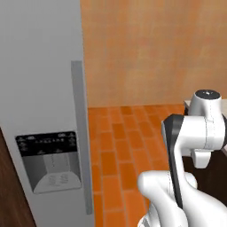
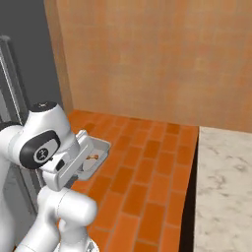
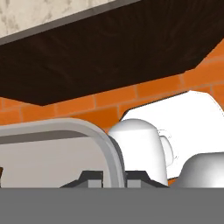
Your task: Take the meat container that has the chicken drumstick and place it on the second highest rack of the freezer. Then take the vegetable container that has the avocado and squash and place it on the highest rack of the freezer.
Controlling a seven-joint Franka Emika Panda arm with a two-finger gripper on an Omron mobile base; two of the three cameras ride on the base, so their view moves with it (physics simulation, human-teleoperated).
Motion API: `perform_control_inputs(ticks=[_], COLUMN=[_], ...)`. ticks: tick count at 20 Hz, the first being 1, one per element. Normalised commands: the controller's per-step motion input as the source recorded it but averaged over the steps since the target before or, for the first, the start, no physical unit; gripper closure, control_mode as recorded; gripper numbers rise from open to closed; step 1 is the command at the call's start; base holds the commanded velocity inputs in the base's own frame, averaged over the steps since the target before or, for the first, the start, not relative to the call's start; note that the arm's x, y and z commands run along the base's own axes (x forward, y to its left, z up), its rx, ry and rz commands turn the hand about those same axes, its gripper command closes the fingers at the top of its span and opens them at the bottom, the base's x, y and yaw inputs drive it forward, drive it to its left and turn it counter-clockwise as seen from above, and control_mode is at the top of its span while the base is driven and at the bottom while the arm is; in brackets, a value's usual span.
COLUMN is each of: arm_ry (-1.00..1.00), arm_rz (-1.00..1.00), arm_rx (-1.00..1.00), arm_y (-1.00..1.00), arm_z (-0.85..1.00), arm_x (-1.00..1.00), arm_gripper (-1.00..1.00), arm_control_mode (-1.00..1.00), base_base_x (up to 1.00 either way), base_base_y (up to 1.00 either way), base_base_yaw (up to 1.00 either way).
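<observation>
One meat container (image 2: 93, 152) aloft, one chicken drumstick (image 2: 91, 157) inside.
Pincer (image 3: 114, 177) clamped on the container's grey rim, tray held above the brick floor (image 2: 147, 167). Freezer (image 1: 40, 111) at 9 o'clock, door closed; one marble tabletop (image 2: 226, 182) at 3 o'clock.

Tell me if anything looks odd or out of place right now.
Yes: the freezer door is closed, while the pincer grips the meat container by its rim, with the chicken drumstick inside, out over the brick floor.
</observation>
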Motion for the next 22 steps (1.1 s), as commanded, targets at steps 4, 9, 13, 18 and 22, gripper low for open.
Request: perform_control_inputs(ticks=[4,9,13,18,22], arm_ry=[0.0,0.0,0.0,0.0,0.0], arm_rz=[0.0,0.0,0.0,0.0,0.0], arm_rx=[0.0,0.0,0.0,0.0,0.0], arm_y=[0.0,0.0,0.0,0.0,0.0], arm_z=[0.0,0.0,0.0,0.0,0.0], arm_x=[0.0,0.0,0.0,0.0,0.0], arm_gripper=[1.0,1.0,1.0,1.0,1.0], arm_control_mode=[1.0,1.0,1.0,1.0,1.0], base_base_x=[0.95,0.96,1.0,1.0,0.83], base_base_y=[-0.44,-0.51,-0.45,-0.23,-0.1], base_base_yaw=[0.0,0.0,0.02,0.07,0.34])
